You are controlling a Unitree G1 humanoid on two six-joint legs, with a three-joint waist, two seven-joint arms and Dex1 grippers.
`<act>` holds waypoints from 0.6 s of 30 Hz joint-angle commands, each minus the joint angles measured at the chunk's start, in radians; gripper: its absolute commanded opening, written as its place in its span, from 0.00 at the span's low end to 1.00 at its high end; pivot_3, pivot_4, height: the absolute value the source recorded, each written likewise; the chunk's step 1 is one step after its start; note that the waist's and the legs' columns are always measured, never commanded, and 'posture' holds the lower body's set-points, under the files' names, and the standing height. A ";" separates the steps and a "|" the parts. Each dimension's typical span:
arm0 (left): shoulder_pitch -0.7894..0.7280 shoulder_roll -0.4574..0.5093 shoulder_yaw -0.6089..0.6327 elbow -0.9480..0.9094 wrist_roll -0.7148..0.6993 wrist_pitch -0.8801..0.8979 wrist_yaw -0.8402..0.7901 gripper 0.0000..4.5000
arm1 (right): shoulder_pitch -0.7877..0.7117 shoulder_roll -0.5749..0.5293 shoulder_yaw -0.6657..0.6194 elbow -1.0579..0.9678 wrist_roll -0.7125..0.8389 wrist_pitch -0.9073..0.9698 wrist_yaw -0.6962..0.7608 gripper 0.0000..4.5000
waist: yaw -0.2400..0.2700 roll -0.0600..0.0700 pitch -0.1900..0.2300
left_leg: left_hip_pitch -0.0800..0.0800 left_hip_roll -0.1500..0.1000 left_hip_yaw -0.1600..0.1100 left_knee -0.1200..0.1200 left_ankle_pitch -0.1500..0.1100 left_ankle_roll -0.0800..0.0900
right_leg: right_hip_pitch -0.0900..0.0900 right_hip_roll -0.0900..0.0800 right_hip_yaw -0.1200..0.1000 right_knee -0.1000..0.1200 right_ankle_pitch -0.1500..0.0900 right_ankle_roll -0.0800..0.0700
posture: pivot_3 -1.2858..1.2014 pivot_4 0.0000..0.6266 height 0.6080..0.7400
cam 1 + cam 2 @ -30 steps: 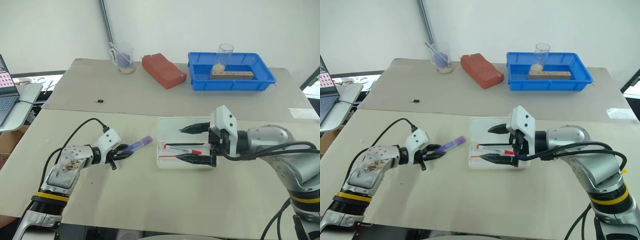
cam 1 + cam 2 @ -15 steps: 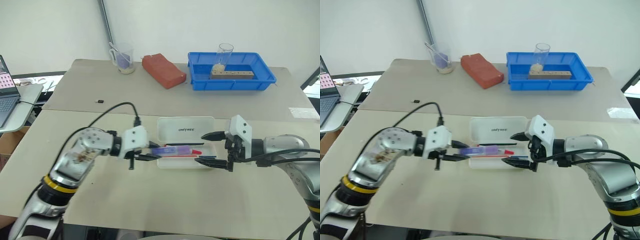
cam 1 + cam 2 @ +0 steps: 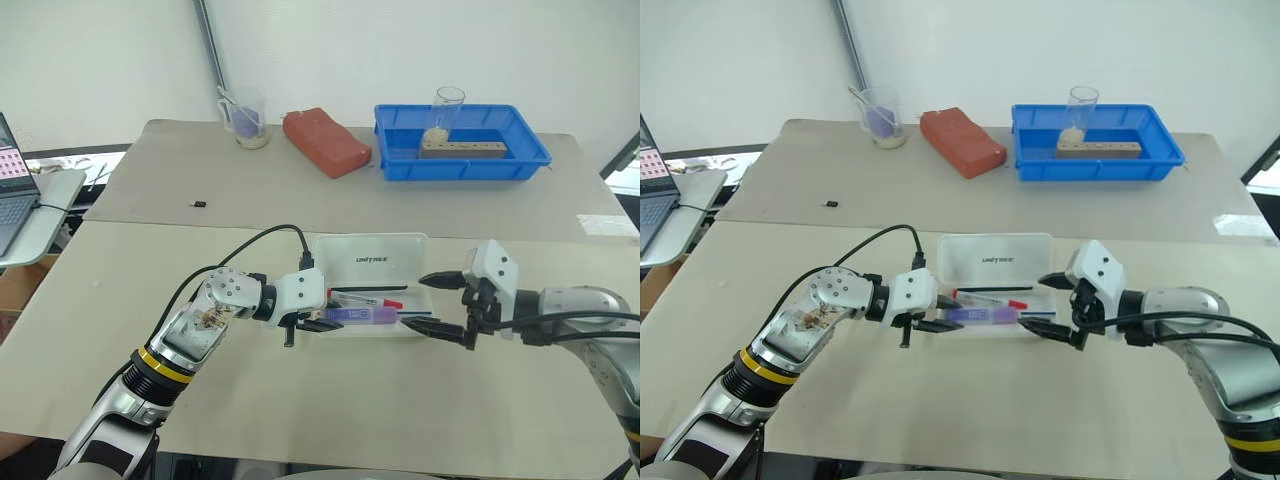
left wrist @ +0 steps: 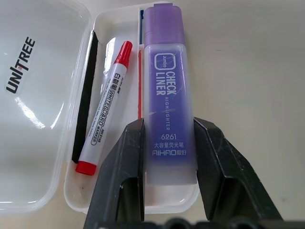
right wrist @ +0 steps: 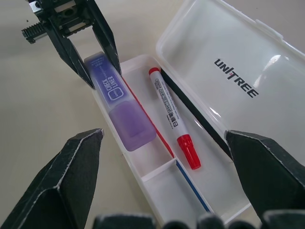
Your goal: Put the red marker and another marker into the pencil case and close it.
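One red marker (image 4: 106, 109) inside pencil case (image 4: 43, 191).

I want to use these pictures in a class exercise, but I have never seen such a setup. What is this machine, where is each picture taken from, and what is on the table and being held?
It is a two-armed humanoid robot. The two wide pictures come from cameras in its head; the two close-ups come from cameras on its wrists. On the table lies an open pencil case with the red marker inside. The left gripper clamps a purple highlighter over the case's near edge. The right gripper is wide open, holding nothing. Farther back stand a blue tray, a red brick and a measuring cup.
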 commanded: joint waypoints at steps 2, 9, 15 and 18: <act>-0.012 -0.011 0.004 -0.010 -0.006 0.000 -0.004 0.65 | -0.013 -0.004 -0.041 -0.019 0.011 0.005 -0.010 1.00 | -0.001 0.000 0.000 | 0.000 0.000 0.000 0.000 0.000 0.000 | 0.000 0.000 0.000 0.000 0.000 0.000 | 0.52 0.24 1.00; -0.014 -0.006 0.056 -0.088 -0.077 0.042 -0.024 1.00 | 0.002 -0.020 -0.068 0.068 -0.046 -0.035 -0.026 1.00 | 0.000 0.000 0.000 | 0.000 0.000 0.000 0.000 0.000 0.000 | 0.000 0.000 0.000 0.000 0.000 0.000 | 0.52 0.24 1.00; -0.034 -0.054 0.154 -0.192 -0.227 0.090 -0.008 1.00 | 0.011 -0.038 -0.091 0.236 -0.169 -0.076 -0.079 1.00 | 0.001 0.000 0.000 | 0.001 0.000 -0.001 0.001 0.000 0.000 | 0.002 0.000 -0.001 0.000 0.000 0.000 | 0.52 0.24 1.00; -0.046 -0.072 0.182 -0.212 -0.256 0.063 0.004 1.00 | 0.035 -0.070 -0.058 0.315 -0.239 -0.109 -0.059 1.00 | 0.001 0.000 0.000 | 0.001 -0.001 -0.001 0.001 0.000 0.000 | 0.002 0.000 -0.001 -0.001 0.000 0.001 | 0.52 0.24 1.00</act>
